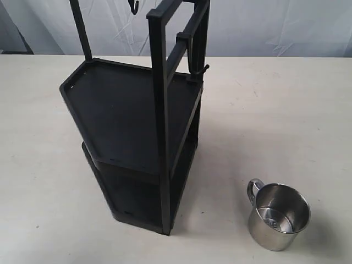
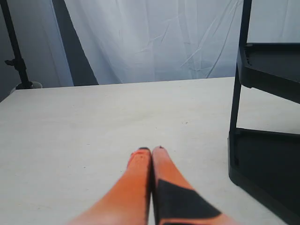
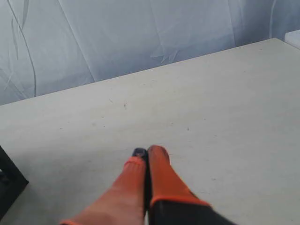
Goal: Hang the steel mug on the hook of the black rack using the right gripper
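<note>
The steel mug [image 1: 278,216] stands upright on the table at the front right, its looped handle [image 1: 253,190] turned toward the black rack [image 1: 135,124], which rises at the centre left. A slim hook [image 1: 193,63] hangs from the rack's upper crossbar on the right side. Neither gripper shows in the exterior view. In the right wrist view the right gripper [image 3: 147,152] is shut, orange fingers pressed together over bare table, with no mug in sight. The left gripper [image 2: 151,150] is shut too, hovering over the table beside the rack's lower shelf [image 2: 265,166].
A pale table [image 1: 286,115] stretches around the rack and mug, backed by a white cloth curtain [image 1: 264,25]. A second hook [image 1: 133,6] hangs at the rack's top. A dark stand [image 2: 14,47] is visible beyond the table's far edge in the left wrist view.
</note>
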Robot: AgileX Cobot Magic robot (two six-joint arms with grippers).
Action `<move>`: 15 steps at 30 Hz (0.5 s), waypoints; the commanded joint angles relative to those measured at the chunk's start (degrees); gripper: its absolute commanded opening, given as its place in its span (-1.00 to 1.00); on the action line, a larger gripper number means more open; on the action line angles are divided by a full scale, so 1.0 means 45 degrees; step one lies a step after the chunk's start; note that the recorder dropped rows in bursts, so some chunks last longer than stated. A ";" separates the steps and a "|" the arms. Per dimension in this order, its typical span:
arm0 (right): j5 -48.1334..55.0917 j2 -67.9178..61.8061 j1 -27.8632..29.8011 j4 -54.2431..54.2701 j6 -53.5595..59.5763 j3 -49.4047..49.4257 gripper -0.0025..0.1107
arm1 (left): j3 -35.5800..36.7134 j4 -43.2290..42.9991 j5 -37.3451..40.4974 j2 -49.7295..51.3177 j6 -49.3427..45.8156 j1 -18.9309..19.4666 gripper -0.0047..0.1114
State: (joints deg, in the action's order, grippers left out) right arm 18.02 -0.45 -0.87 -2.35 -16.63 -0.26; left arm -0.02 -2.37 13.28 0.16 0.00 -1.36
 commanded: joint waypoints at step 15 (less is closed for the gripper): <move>-0.6987 0.0099 0.0042 0.8380 -0.2514 0.0046 -0.97 | 0.0005 -0.0032 0.0002 -0.0035 0.0000 0.0028 -0.89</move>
State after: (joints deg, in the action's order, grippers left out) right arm -12.57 -0.32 -0.87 32.20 -27.39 -0.04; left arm -0.02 -2.37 13.28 0.16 0.00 -1.36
